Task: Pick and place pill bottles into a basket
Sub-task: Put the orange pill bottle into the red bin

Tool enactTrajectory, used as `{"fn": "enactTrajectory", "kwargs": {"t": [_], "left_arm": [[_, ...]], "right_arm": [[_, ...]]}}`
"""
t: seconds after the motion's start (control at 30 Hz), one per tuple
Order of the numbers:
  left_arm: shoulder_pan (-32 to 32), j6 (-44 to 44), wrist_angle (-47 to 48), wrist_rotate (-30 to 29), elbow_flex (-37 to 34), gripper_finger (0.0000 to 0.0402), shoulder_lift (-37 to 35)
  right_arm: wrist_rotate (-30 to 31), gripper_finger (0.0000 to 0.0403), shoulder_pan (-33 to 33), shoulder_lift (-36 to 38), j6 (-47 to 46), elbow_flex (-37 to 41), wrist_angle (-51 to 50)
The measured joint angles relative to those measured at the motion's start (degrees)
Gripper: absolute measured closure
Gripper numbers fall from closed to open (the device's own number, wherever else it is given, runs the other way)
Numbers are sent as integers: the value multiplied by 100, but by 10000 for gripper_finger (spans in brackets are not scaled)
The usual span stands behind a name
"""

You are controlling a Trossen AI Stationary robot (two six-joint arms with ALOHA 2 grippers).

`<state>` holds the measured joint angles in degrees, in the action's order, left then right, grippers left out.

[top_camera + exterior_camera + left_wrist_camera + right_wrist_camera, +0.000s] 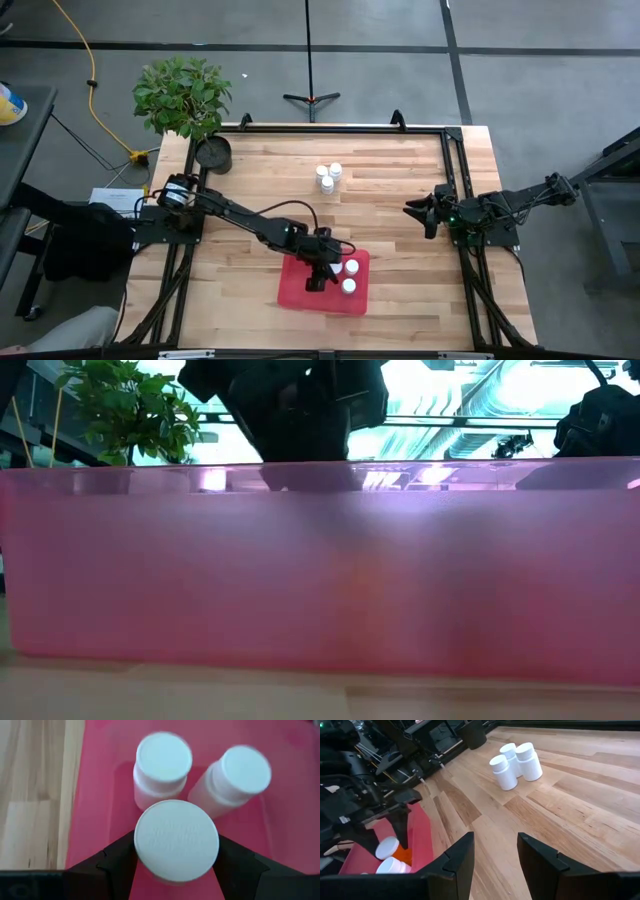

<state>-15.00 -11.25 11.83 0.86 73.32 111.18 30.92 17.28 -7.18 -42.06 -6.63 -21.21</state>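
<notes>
Robotics lab or workshop. Butcher-block counter [400,200] in a black frame stands on a grey concrete floor [520,80] with dark seams. Yellow cable [92,75] trails far left; tripod stand [311,97] beyond; potted plant [183,95] at the far-left corner.

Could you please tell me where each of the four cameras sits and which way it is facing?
High view: overhead, looking straight down on table, both arms visible.
Low view: at tabletop height, facing the red basket wall close up; dark arm parts above.
Left wrist view: above the basket, left tool gripping a pill bottle beside two more.
Right wrist view: right tool faces across the table at three bottles.
Shared: right wrist and high views both show the basket.
</notes>
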Motion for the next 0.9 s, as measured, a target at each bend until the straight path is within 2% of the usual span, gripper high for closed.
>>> {"fn": "enactTrajectory", "kwargs": {"t": [0.6,0.7,0.9], "left_arm": [[0,-103,-131,123,-11,131,35],[0,-103,-157,115,-9,115,35],[2,-107,-139,-16,-9,47,35]], "right_arm": [[-220,263,-1,2,-13,2,0],[-223,263,0,2,-13,2,0],[-223,263,-2,2,-13,2,1]]}}
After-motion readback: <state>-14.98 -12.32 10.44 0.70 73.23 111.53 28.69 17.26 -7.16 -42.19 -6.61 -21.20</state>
